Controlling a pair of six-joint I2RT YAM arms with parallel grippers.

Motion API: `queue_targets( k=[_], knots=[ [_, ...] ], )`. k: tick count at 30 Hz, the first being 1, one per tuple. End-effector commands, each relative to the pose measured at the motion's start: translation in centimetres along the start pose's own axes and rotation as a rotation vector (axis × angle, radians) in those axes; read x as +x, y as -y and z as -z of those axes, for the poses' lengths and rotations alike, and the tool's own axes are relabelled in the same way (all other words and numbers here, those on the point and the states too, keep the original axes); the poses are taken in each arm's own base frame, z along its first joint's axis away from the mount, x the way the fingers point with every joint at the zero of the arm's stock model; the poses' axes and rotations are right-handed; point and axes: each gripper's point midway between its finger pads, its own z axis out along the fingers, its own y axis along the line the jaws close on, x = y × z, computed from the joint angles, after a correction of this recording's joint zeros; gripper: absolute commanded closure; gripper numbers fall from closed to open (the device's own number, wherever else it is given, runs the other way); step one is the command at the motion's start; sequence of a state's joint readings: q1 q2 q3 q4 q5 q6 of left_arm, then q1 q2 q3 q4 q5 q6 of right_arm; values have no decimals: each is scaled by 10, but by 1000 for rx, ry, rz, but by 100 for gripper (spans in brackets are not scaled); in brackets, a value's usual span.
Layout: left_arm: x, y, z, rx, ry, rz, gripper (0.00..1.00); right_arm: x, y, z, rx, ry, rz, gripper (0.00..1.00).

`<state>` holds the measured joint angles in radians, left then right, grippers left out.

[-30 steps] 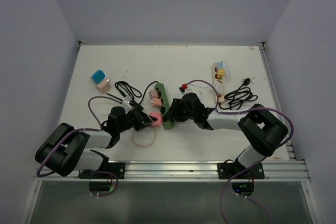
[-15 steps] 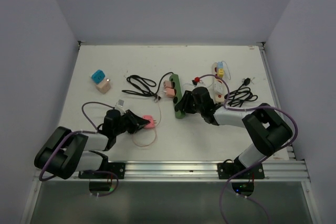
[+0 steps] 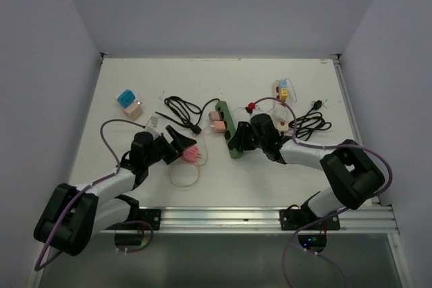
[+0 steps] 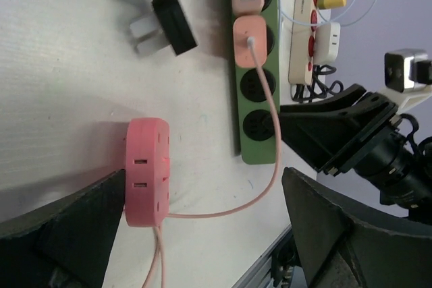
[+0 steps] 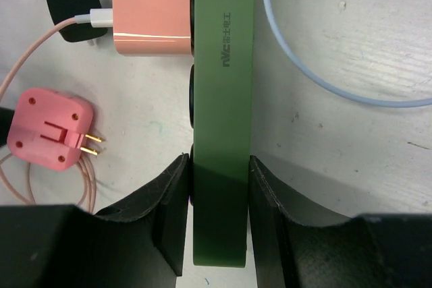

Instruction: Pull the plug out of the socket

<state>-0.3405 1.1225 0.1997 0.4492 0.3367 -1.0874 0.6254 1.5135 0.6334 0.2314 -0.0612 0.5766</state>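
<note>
Obs.: plug point(image 5: 50, 136) is out of the strip point(image 5: 223, 99). It lies on its side on the table point(image 3: 135, 85), pins bare and pointing toward the strip, just beside it but not touching. Thin cable point(image 4: 266, 119) runs from the plug's base to a pink charger point(image 5: 152, 15) seated in a strip socket, w/ a slack loop near the plug.

Left gripper point(image 4: 202, 187): jaws spread wide, one each side of the plug. No contact visible, nothing held.
Right gripper point(image 5: 219, 166): pinching the near end of the strip across its width, pads flat on both long sides.

Judgement: the pull itself looks done. Step in hand = let go and clear out w/o disturbing anything.

How to do it well:
- Left arm: go straight up and back, jaws kept wide. No sideways sweep, since the cable loop lies close and a finger could hook it and drag the plug.
- Right arm: hold the strip steady till the left is clear, then open fully before any retreat. Otherwise a pad may drag the strip.
- Back the right arm off along the strip's long axis, away from the charger, so it isn't levered.

Risk: cable is light and will follow any snag. The plug is small and likely slides easily on the smooth top.

Open q.: if the seated charger also counts, use the same method, i.e. brace the strip and pull straight out.
</note>
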Motion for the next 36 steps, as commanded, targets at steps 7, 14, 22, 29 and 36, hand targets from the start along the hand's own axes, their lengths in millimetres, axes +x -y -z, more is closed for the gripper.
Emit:
queue_targets(
  k=[7, 14, 22, 29, 36],
  knots=[
    [-51, 35, -1, -85, 100, -100, 0, 17, -22, 18, -142, -48, 28, 100],
    [-65, 47, -6, -100, 128, -117, 4, 20, -29, 22, -185, -42, 24, 100],
    [-37, 63, -46, -87, 2, -133, 8, 18, -36, 22, -213, -27, 15, 100],
    [-9, 55, -81, -108, -95, -85, 11, 22, -38, 20, -228, -35, 9, 100],
    [2, 50, -102, -118, -126, -99, 16, 23, -39, 19, -235, -35, 6, 100]
  ],
)
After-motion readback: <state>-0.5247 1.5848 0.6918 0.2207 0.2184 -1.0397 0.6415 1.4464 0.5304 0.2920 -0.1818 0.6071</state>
